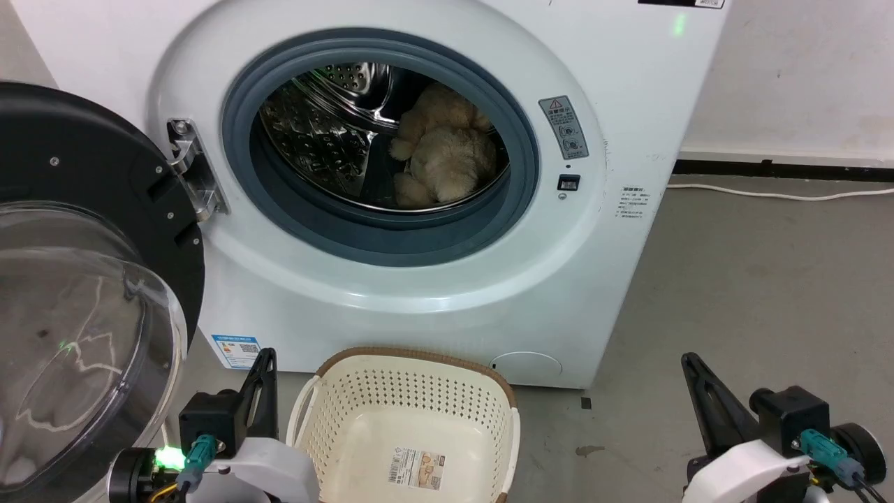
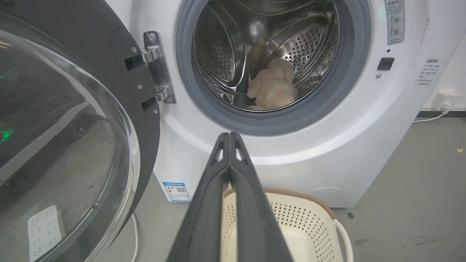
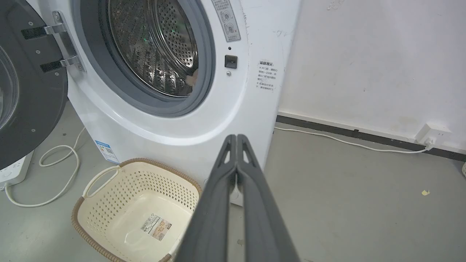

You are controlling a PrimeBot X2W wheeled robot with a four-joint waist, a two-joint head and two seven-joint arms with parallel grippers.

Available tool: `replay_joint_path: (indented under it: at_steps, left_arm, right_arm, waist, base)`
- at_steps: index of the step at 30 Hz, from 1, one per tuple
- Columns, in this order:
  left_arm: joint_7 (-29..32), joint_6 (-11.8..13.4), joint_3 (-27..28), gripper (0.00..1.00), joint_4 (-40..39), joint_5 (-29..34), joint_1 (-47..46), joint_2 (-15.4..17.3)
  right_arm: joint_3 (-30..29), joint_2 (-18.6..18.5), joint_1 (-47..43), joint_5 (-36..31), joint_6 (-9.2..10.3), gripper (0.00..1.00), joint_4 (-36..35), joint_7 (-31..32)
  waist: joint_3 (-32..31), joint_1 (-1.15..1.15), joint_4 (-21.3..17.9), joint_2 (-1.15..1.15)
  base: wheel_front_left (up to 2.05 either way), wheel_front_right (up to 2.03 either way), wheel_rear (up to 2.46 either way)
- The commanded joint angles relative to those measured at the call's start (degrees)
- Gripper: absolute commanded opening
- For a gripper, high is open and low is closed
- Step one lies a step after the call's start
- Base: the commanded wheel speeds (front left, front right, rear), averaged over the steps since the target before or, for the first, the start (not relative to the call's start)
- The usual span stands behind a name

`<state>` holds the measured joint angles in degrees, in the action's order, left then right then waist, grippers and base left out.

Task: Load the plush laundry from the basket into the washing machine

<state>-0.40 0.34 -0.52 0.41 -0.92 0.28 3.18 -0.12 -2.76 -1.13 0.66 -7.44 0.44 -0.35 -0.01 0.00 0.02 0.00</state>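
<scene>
Left gripper (image 2: pixel 229 135), 7 o'clock in head view: fingers pressed together, nothing held. Right gripper (image 3: pixel 236 137), 5 o'clock: fingers likewise tip to tip, empty. Basket (image 1: pixel 412 360) at 6 o'clock on the floor (image 1: pixel 754 293), sticker (image 1: pixel 417 467) bare on its bottom. Beyond, washer (image 1: pixel 614 140), door (image 1: pixel 70 175) swung open at 9 o'clock. Toy (image 1: pixel 447 157) lies inside the drum (image 1: pixel 314 133), 12 o'clock.

Plain utility or laundry space. A white front-loading washing machine (image 1: pixel 433 307) stands directly on a bare grey concrete floor (image 1: pixel 754 279), beside a scuffed white painted wall (image 3: pixel 364 54) with a black skirting strip (image 3: pixel 327 128). A white cable (image 3: pixel 327 137) lies loose along the floor's wall edge to a socket (image 3: pixel 433 134). A laundry basket (image 3: pixel 120 196) sits on the floor at the machine's foot.
</scene>
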Motion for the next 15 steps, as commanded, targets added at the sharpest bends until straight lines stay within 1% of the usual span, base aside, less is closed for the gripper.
replay_joint_path:
  at_steps: [1,15]
  left_arm:
    - [0.3,-0.3,0.4,0.0,-0.4,0.8,-0.3,-0.2]
    - [0.4,-0.3,0.5,0.0,-0.4,0.9,-0.3,-0.3]
  right_arm:
    - [0.1,-0.1,1.1,-0.6,-0.04,0.0,-0.4,0.2]
    - [0.1,-0.1,1.1,-0.7,-0.05,0.0,-0.4,0.3]
  waist:
    - [0.0,0.0,0.0,0.0]
    - [0.0,0.0,0.0,0.0]
  base:
    - [0.0,0.0,0.0]
    - [0.0,0.0,0.0]
